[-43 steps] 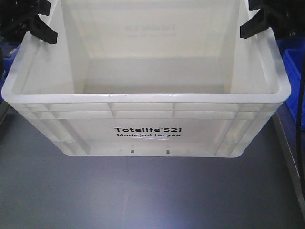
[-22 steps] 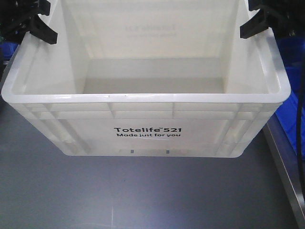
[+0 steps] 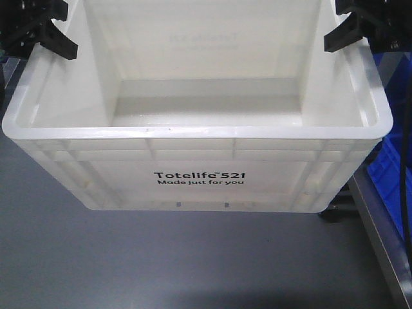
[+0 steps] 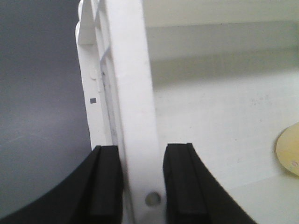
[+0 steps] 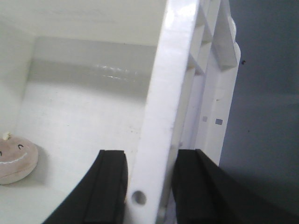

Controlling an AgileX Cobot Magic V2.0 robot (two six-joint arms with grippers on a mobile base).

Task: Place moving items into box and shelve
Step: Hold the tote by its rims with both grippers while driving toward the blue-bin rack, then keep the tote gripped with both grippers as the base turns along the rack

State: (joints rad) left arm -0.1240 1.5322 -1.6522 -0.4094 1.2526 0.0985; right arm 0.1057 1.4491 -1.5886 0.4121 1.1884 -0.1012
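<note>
Centrally, one box [image 3: 199, 180] holds two toys, pinkish-brown toy [image 5: 16, 161] and yellow toy [image 4: 290, 151]; left gripper [image 4: 142, 186] and right gripper [image 5: 147, 186] clamp its rims; blue bin [image 3: 394, 180] beside.

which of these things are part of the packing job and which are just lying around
Job in hand:
- white crate, clamped at its side walls by the left gripper and right gripper
- pinkish plush toy inside it
- yellow toy inside it, only an edge showing

Just lying about:
- blue bins
- metal rail
</note>
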